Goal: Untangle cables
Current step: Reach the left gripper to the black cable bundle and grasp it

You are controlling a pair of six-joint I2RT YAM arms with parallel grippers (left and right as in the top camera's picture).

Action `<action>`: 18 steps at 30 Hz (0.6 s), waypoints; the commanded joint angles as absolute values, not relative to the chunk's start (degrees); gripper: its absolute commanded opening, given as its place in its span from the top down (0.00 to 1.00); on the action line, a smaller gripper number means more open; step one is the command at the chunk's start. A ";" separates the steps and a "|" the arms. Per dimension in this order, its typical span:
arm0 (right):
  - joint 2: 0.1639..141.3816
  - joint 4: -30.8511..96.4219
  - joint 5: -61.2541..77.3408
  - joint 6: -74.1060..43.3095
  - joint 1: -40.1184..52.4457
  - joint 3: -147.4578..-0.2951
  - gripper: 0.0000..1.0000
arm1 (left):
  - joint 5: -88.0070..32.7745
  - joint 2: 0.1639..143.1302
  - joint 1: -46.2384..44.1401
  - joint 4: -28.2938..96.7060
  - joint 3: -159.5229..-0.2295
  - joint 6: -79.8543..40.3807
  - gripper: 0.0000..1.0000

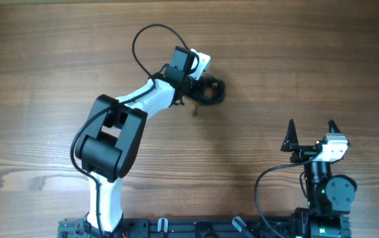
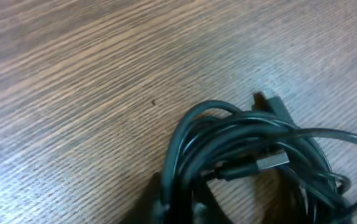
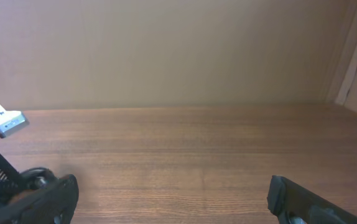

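Cables (image 2: pixel 253 162): one tight coil on the counter (image 1: pixel 57 66), toward its far middle, with strands looped over each other and a metal plug (image 2: pixel 273 162) caught inside.
Left end effector (image 1: pixel 199 86): down at the coil's edge, touching it. Its fingers are closing on a strand.
Right end effector (image 1: pixel 311 135): fingers spread wide and holding nothing, well apart from the coil, near the counter's front edge.
Done: nothing, by my reading. No cord lies free of the bunch, but one thin end sticks out.
Remaining: nearly the whole job. Hold the coil, work one plug end loose, feed it back through the loops, then lay each cord apart.
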State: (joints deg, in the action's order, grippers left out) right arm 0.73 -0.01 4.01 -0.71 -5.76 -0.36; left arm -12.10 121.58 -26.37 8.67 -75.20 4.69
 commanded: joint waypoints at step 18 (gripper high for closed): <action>0.27 -0.12 3.44 -0.01 -5.52 -0.30 0.00 | -3.11 108.79 -24.88 48.07 -75.42 -37.21 0.00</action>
